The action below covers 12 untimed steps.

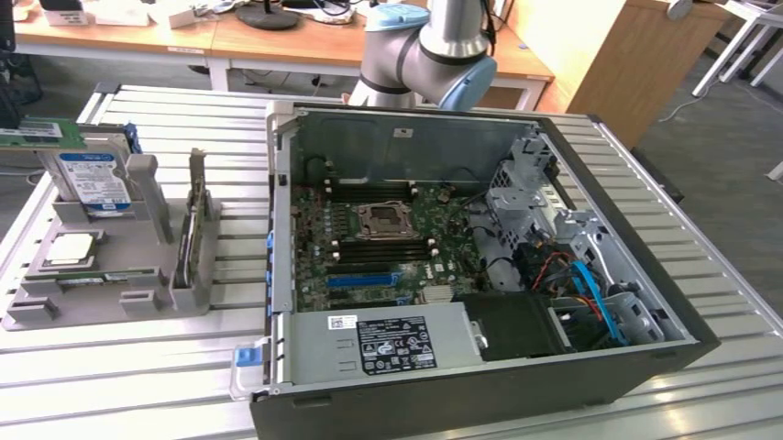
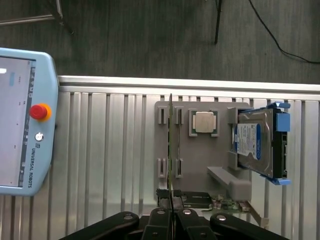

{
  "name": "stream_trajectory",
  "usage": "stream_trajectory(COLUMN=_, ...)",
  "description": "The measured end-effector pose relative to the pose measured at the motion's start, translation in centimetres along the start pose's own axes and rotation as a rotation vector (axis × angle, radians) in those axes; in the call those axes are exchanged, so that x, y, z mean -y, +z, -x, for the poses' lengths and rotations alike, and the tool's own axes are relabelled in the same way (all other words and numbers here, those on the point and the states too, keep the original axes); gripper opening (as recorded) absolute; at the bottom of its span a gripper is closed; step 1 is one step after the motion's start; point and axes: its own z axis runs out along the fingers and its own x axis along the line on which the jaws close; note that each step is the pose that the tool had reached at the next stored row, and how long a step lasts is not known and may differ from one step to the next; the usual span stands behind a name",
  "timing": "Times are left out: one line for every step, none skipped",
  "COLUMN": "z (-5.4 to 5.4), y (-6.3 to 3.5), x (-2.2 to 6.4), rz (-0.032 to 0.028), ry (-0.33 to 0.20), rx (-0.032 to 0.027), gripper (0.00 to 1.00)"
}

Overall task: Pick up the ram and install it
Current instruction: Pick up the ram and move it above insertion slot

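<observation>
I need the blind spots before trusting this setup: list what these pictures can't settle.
Ram: wrist view, edge-on, so chips and labels are hidden.
Motherboard slots: exterior view, too small to judge latches.
Teach pendant: wrist view, cut off by the frame edge.

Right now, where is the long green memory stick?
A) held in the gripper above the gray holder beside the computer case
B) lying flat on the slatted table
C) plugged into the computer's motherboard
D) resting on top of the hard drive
A: the ram is held in the gripper, above the gray holder and outside the open computer case.
</observation>
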Motion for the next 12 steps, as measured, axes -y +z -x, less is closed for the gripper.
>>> stream_trajectory(z=0.0, y=-0.02, x=0.19, rz=0.0016, ry=0.000, rx=0.0000, gripper=0.12)
stream_trajectory(z=0.0, y=-0.03, x=0.40, rz=0.0032, ry=0.000, rx=0.0001, gripper=0.12)
stream_trajectory(z=0.0, y=-0.05, x=0.60, rz=0.0049, ry=0.000, rx=0.0001, gripper=0.12)
stream_trajectory(z=0.0, y=-0.06, x=0.78, rz=0.0066, ry=0.000, rx=0.0001, gripper=0.12)
stream_trajectory(z=-0.1, y=-0.07, x=0.95, rz=0.0077, ry=0.000, rx=0.0001, gripper=0.12)
stream_trajectory(z=-0.1, y=-0.09, x=1.09, rz=0.0087, ry=0.000, rx=0.0001, gripper=0.12)
stream_trajectory(z=-0.1, y=-0.11, x=1.24, rz=0.0096, ry=0.000, rx=0.0001, gripper=0.12)
stream_trajectory(z=-0.1, y=-0.12, x=1.40, rz=0.0105, ry=0.000, rx=0.0001, gripper=0.12)
stream_trajectory(z=-0.1, y=-0.13, x=1.54, rz=0.0110, ry=0.000, rx=0.0001, gripper=0.12)
stream_trajectory(z=-0.1, y=-0.14, x=1.66, rz=0.0113, ry=0.000, rx=0.0002, gripper=0.12)
stream_trajectory(z=-0.1, y=-0.16, x=1.79, rz=0.0118, ry=0.000, rx=0.0002, gripper=0.12)
stream_trajectory(z=-0.1, y=-0.17, x=1.93, rz=0.0123, ry=0.000, rx=0.0001, gripper=0.12)
